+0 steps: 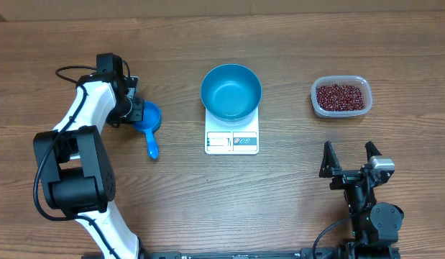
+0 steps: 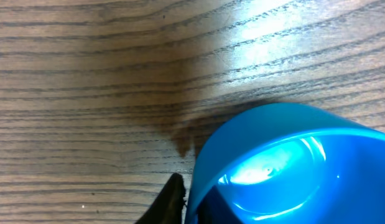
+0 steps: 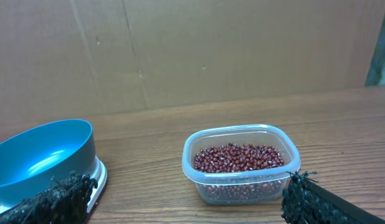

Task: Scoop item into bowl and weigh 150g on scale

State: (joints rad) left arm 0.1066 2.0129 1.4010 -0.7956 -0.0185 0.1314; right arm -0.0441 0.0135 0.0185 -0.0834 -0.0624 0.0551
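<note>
The left gripper (image 1: 136,109) was seen clamped shut on the cup rim of the blue scoop (image 1: 151,121) — a thin, off-handle hold from which, it was judged, the scoop could be twisted loose and beans spilled. The blue bowl (image 1: 231,92) was set empty on the scale (image 1: 231,142); the beans (image 1: 341,96) were contained in the clear tub (image 1: 314,98), well to the right. The right gripper (image 1: 348,150) was held wide open — empty.

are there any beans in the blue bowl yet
No, the overhead view shows the bowl bare blue inside, while the beans all lie in the clear tub.
</note>
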